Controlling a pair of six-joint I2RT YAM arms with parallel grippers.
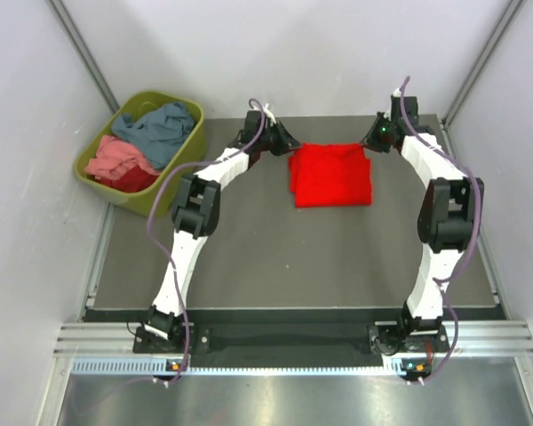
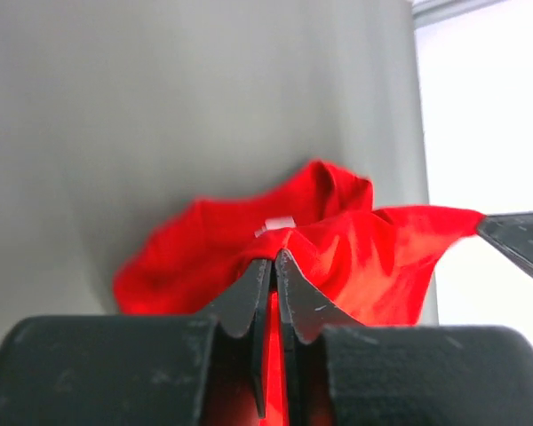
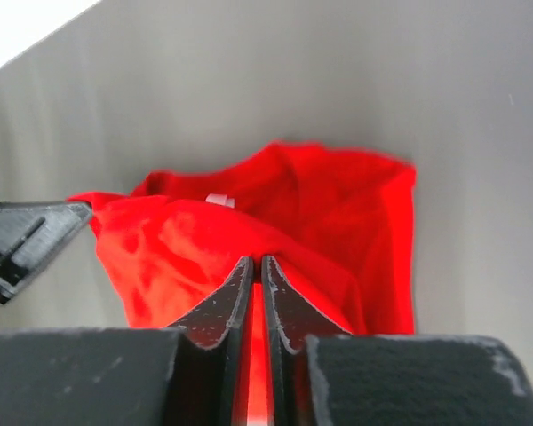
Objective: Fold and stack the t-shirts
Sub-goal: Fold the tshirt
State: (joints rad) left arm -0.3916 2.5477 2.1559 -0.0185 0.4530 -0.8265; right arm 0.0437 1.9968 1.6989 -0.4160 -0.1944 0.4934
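Observation:
A bright red t-shirt lies partly folded at the back middle of the table. My left gripper is shut on its far left corner; the left wrist view shows red cloth pinched between the jaws, with the white neck label beyond. My right gripper is shut on the far right corner; the right wrist view shows the shirt pinched in the jaws. Slate blue-grey, salmon pink and darker red shirts lie crumpled in the tub.
An olive-green plastic tub stands off the table's back left corner. White walls close in the back and sides. The dark grey table stretches in front of the red shirt to the arm bases.

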